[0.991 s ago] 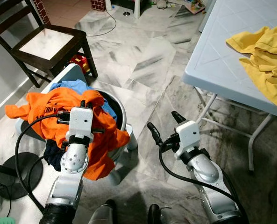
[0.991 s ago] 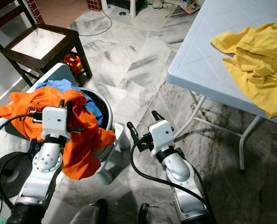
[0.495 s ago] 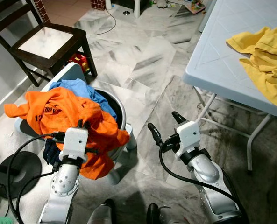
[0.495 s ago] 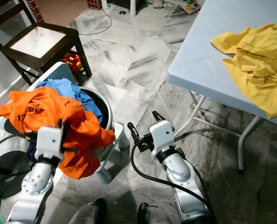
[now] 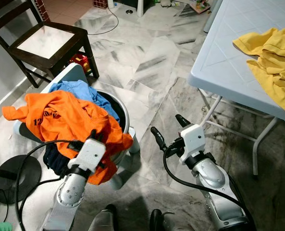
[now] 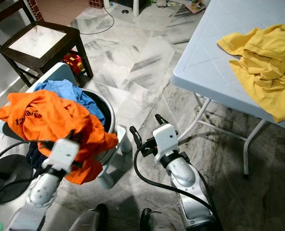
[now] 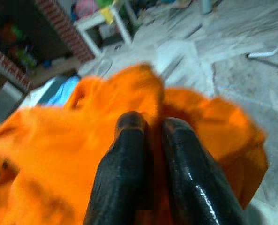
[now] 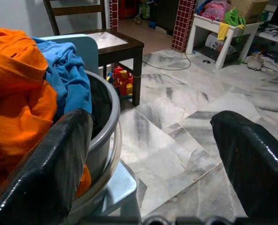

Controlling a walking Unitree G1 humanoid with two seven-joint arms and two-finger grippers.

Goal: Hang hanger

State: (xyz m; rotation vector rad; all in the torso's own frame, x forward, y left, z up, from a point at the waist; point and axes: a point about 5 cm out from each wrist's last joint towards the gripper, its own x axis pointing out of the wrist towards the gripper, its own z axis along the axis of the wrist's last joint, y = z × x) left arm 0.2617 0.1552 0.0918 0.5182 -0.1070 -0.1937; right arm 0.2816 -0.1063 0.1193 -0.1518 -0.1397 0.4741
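Observation:
No hanger can be made out. A grey laundry basket (image 5: 124, 114) on a pale blue plastic chair at my left is heaped with an orange shirt (image 5: 60, 118) and a blue garment (image 5: 80, 91). My left gripper (image 5: 92, 137) rests against the near edge of the orange shirt; in the left wrist view its fingers (image 7: 129, 140) are shut side by side with the orange cloth just behind them. My right gripper (image 5: 167, 127) hovers open over the marble floor to the right of the basket, nothing between its fingers (image 8: 251, 150).
A pale blue folding table (image 5: 229, 48) stands at the right with a crumpled yellow garment (image 5: 272, 53) on it. A dark wooden chair (image 5: 46, 43) stands behind the basket, red toys (image 5: 80, 61) under it. A black round stand base (image 5: 17, 171) and cables lie at the left.
My left arm has drawn back toward me and dropped lower, from over the top of the orange shirt to its near edge. The right arm has stayed put.

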